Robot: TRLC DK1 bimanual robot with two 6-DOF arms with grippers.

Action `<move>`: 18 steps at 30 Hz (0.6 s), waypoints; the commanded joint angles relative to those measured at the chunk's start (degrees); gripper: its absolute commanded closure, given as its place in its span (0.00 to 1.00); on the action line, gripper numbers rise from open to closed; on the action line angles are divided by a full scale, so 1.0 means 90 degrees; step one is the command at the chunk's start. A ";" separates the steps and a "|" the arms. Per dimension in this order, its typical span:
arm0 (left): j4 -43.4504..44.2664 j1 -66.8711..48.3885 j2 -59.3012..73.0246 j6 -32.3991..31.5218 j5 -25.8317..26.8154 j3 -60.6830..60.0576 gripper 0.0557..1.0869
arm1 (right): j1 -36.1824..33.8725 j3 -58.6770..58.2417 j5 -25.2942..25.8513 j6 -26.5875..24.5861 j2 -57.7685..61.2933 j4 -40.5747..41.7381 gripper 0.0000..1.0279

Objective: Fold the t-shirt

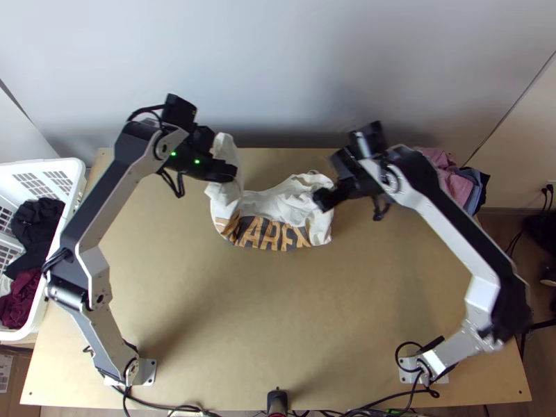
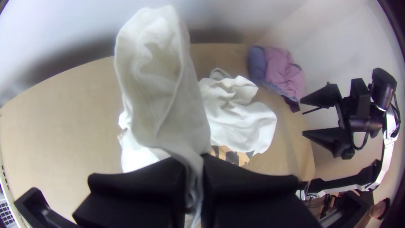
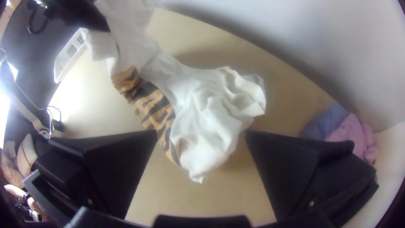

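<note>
The left black gripper (image 1: 226, 171) clamps the bunched white cloth t-shirt (image 1: 274, 203) at its ten o'clock; the right black gripper (image 1: 328, 185), fingers parted, hovers at three o'clock.

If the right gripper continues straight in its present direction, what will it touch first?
The right gripper would most likely meet the bunched white t-shirt first, though how near it is stays unclear.

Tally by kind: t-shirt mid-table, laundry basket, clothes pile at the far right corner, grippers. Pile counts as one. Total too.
White t-shirt: 1
Laundry basket: 1
Clothes pile: 1
Grippers, left gripper and right gripper: 2
Total: 5
</note>
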 commanded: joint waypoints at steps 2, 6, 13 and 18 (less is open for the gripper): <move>0.0212 -0.0552 0.0409 -0.0162 0.0191 0.0448 0.97 | -0.0527 -0.1083 0.0012 0.0020 -0.1109 -0.0068 0.05; 0.0290 -0.0845 0.0800 -0.0201 0.0211 0.0839 0.97 | -0.0634 -0.1425 0.0022 -0.0019 -0.1441 -0.0195 0.05; 0.0651 -0.1294 0.1395 -0.0338 0.0201 0.1347 0.97 | -0.0780 -0.1767 0.0041 -0.0019 -0.1793 -0.0341 0.05; 0.0837 -0.1646 0.1640 -0.0367 0.0191 0.1366 0.97 | -0.0849 -0.1943 0.0041 -0.0019 -0.1939 -0.0400 0.05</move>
